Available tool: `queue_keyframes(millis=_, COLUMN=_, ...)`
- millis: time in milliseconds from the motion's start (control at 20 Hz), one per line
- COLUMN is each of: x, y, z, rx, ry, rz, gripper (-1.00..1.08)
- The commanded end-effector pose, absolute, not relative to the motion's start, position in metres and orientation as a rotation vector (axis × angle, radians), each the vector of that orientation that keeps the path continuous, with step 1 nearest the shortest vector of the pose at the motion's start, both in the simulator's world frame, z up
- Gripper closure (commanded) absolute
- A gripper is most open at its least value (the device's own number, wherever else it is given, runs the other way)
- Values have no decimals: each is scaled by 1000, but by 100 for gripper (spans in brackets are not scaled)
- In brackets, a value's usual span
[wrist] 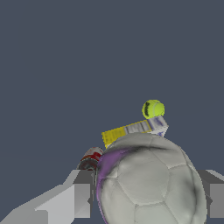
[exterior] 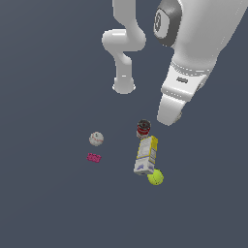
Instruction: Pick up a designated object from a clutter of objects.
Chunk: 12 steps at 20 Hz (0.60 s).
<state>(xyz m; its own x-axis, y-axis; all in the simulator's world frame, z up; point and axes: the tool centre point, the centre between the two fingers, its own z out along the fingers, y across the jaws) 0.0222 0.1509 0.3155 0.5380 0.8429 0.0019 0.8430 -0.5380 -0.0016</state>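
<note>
1. Filling the near part of the wrist view is one small white-grey ball (wrist: pixel 148 181) with a purplish streak down one side, set between two grey fingers (wrist: pixel 81 199) — one at each flank, close against it.
2. Both fingers look pressed to the ball's sides, so the gripper (wrist: pixel 148 197) appears closed on it, though the contact itself is hard to see at this range.
3. From the exterior view the ball and the fingertips are hidden behind the white arm (exterior: pixel 193 63), whose end hangs above the floor (exterior: pixel 48 203) near the can.
4. One red-black can (exterior: pixel 143 128) stands upright, just beside the end of one yellow-white carton (exterior: pixel 146 156).
5. That carton lies flat, its other end touching or nearly touching one yellow-green tennis ball (exterior: pixel 155 178).
6. One white baseball (exterior: pixel 96 139) with reddish seams sits well apart, toward the exterior view's left.
7. One magenta flat brick (exterior: pixel 94 157) lies just beside the baseball, nearer the camera.
8. Beyond the held ball, the wrist view shows three of these — can, carton and tennis ball — in a row.
</note>
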Motion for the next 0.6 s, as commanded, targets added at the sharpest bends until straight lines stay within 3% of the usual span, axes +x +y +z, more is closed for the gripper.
queue_keyframes(millis=0, x=27, y=146, z=335, rx=-2753, ry=-1509, rz=-1, gripper=108)
queue_keyframes(millis=550, x=41, y=137, z=375, rx=-2756, ry=-1508, rz=0, gripper=108)
